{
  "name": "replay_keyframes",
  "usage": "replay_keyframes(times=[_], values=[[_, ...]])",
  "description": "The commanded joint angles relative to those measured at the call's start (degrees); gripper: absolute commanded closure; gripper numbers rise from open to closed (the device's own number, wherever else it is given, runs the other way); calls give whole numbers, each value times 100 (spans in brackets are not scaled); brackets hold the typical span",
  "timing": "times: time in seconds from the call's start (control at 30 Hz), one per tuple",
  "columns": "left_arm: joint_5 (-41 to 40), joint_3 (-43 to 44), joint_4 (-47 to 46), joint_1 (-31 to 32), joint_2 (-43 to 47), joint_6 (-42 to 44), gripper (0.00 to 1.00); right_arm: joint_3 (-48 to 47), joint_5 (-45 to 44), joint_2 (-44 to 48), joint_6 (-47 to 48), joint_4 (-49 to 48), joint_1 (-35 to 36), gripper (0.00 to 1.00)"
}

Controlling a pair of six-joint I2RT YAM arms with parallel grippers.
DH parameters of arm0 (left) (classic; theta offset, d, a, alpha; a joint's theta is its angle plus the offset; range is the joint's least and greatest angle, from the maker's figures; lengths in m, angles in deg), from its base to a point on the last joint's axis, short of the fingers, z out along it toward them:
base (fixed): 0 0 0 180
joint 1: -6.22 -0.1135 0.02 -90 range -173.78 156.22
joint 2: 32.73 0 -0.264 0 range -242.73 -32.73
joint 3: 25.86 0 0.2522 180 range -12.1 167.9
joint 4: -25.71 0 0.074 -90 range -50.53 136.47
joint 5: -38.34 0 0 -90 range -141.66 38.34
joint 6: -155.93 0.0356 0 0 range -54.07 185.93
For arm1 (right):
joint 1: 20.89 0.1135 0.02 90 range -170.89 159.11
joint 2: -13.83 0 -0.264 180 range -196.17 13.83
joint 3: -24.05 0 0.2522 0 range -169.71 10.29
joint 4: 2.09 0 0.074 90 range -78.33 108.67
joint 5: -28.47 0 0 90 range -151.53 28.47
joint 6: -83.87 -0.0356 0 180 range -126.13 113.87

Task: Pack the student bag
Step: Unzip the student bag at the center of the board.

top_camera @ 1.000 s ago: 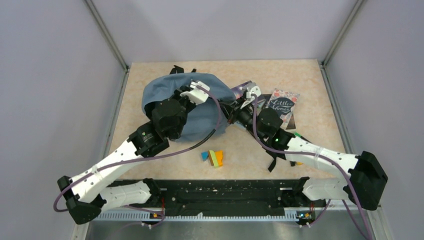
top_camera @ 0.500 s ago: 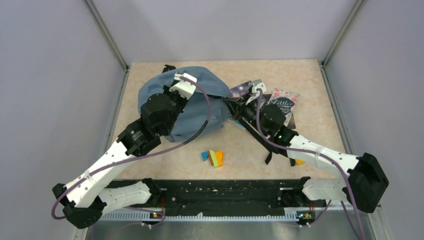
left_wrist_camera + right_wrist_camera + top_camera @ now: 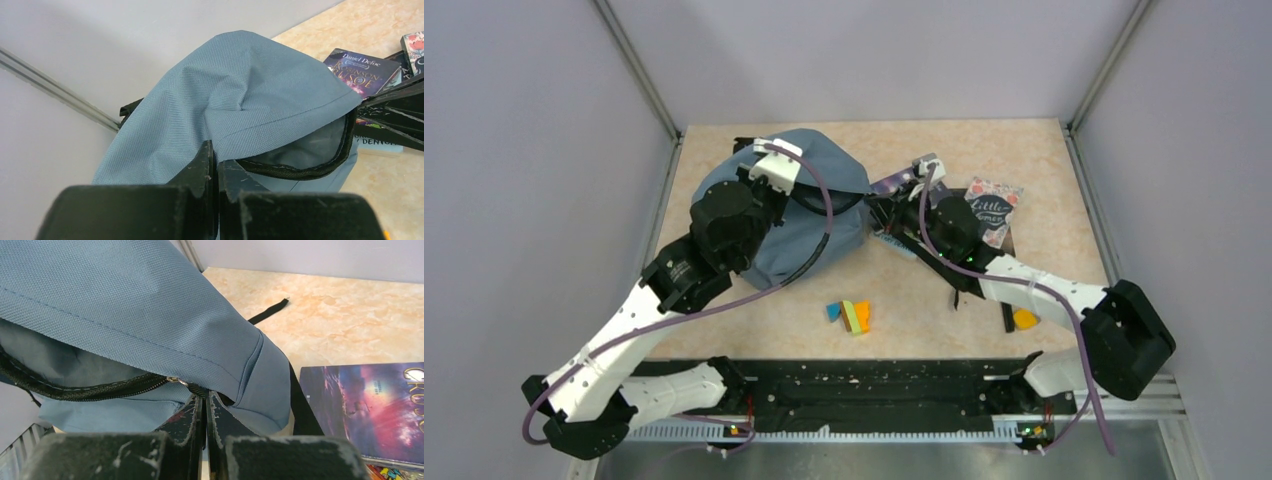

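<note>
1. Slate-blue soft fabric backpack point(image 3: 829, 235) now sits in about the same place on the worktop as a second ago. It is at far-left centre with its mouth facing right, and the black zipper rim gapes over grey lining.
2. The left hand point(image 3: 215, 156) has barely moved. Its fingers are together, clamped on the backpack's fabric right at the zipper rim.
3. The right hand point(image 3: 205, 399) has come down a little. Its fingers are together, pinched on the backpack at the zipper's end, with the metal zipper pull point(image 3: 173, 379) just above the tips.
4. A dark purple "Robinson Crusoe" paperback point(image 3: 361, 69) lies just beside the mouth, on top of a pale blue book point(image 3: 376, 146). In the top view the right arm crosses over both.
5. A floral-bordered "Little Women" book point(image 3: 992, 205) lies to their right, partly hidden by the right arm, in the same spot as before.
6. A small stack of blue, green and orange blocks point(image 3: 851, 316) sits near centre, well apart from the backpack. A small orange piece point(image 3: 1024, 319) lies beside the right forearm.
7. A black strap end point(image 3: 270, 311) lies flat on the worktop behind the backpack.
8. The beige marbled worktop point(image 3: 1044, 150) is enclosed by plain grey walls point(image 3: 874, 60) with metal corner rails.
</note>
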Motion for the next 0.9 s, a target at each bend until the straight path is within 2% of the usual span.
replay_keyframes(times=[0.0, 0.27, 0.3, 0.47, 0.57, 0.67, 0.73, 0.87], values=[[-679, 616, -611, -133, 191, -79, 100, -47, -507, -381, -96, 711, -433, 100], [-717, 501, -628, -136, 71, -1, 100, -75, -510, -597, -169, 975, -689, 100], [-626, 430, -676, -137, 59, 25, 100, -57, -452, -591, -155, 958, -725, 97], [-552, 164, -733, -137, -199, -15, 100, -36, -308, -243, 368, 1106, -762, 60], [-395, 158, -634, -137, -271, -193, 100, 61, -260, 323, 789, 1293, -762, 43], [-68, 206, -514, -138, -240, -440, 100, 375, -40, 1103, 1214, 1115, -762, 32], [164, 258, -426, -140, -197, -598, 100, 643, 582, 1695, 1452, 763, -757, 27], [471, 303, -333, -146, -125, -758, 100, 1103, 1874, 2249, 1733, -279, -652, 25]])
